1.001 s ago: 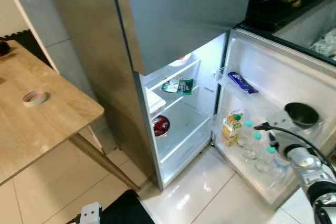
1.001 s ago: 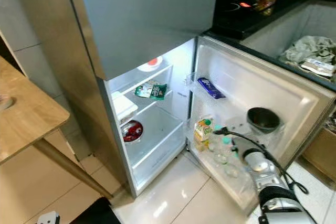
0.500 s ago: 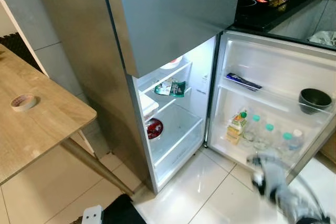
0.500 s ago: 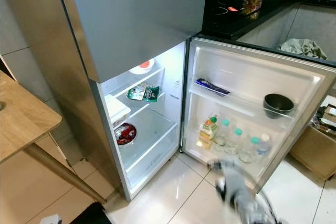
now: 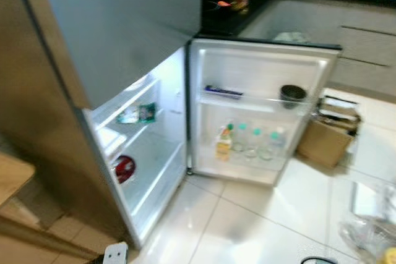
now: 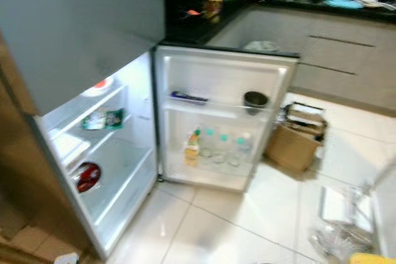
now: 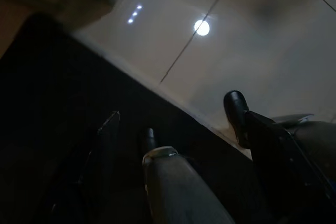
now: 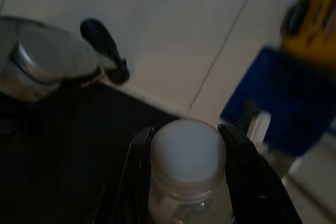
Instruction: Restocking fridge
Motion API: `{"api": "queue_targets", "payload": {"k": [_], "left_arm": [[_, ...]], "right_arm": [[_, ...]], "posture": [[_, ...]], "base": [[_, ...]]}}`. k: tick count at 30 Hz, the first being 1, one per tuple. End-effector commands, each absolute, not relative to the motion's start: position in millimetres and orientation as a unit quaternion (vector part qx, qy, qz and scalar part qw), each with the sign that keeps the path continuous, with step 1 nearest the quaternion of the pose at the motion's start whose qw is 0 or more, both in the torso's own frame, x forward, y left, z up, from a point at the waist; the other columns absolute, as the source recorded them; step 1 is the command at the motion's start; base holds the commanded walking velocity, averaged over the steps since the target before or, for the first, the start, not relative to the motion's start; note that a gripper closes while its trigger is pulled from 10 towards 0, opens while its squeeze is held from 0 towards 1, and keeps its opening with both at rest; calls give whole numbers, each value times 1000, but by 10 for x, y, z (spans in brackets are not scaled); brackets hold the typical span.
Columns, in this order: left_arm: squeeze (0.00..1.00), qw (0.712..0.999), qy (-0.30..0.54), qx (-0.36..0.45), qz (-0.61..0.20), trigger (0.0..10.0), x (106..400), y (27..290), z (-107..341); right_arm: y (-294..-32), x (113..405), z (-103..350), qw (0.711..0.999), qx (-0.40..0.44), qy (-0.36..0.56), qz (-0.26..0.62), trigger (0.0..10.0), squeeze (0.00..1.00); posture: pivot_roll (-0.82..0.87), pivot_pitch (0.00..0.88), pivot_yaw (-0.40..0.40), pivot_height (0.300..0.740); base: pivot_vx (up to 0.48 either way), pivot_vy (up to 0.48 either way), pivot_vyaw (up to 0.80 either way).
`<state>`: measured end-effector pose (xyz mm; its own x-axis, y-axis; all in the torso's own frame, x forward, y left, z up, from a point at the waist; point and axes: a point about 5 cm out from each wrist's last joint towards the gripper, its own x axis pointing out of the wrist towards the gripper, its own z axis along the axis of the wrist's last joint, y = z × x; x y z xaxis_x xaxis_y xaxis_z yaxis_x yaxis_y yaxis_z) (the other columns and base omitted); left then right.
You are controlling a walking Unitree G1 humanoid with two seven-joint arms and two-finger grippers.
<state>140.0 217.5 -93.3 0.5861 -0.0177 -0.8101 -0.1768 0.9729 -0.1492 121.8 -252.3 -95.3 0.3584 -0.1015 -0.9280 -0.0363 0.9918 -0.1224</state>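
Floor: pale glossy tiles (image 6: 247, 227) run up to the fridge (image 5: 93, 60), the whole scene blurred as if the head is mid-turn.
Right gripper: right gripper (image 8: 186, 145) clenched on a bottle (image 8: 187, 153), one black finger on each side of its white cap, low over the tiles; gripping at the neck likely keeps it upright for shelving.
Left gripper: left gripper (image 7: 131, 135) hangs idle in shadow above the floor; its fingers are wide apart.
Bags: plastic bags (image 5: 371, 233) with something yellow lie well right of the fridge, probably the supply pile.
Box: cardboard box (image 5: 325, 140) sits just beside the door's far edge.
Door: door (image 5: 260, 72) swung wide open, giving free access; bottles (image 5: 253, 143) and a carton (image 5: 223, 146) stand in its lower rack, a dark bowl (image 5: 292, 93) on the upper one.
Inside: lit shelves hold a red item (image 5: 124, 168) low and a packet (image 5: 137, 114) higher.
Judgement: the held bottle looks bound for the door rack.
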Motion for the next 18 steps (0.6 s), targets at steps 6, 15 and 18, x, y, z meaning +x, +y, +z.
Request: {"api": "queue_targets", "payload": {"k": [6,15,18], "left_arm": [[0,877,460,-127,46,10000,1356,2096,-967],[0,879,457,-129,44,10000,1386,2086,-958],[0,879,457,-130,44,10000,1391,2093,-956]], "right_arm": [[-2524,1349,-909,834,-58,548,-28,10000,0],[-2485,1391,-906,837,-57,544,-27,10000,0],[-2461,1390,-913,837,-54,544,-26,10000,0]], "posture": [[-85,0,8,740],[-79,0,13,740],[-80,0,20,740]], "base": [[0,0,-763],[0,0,-763],[0,0,-763]]}}
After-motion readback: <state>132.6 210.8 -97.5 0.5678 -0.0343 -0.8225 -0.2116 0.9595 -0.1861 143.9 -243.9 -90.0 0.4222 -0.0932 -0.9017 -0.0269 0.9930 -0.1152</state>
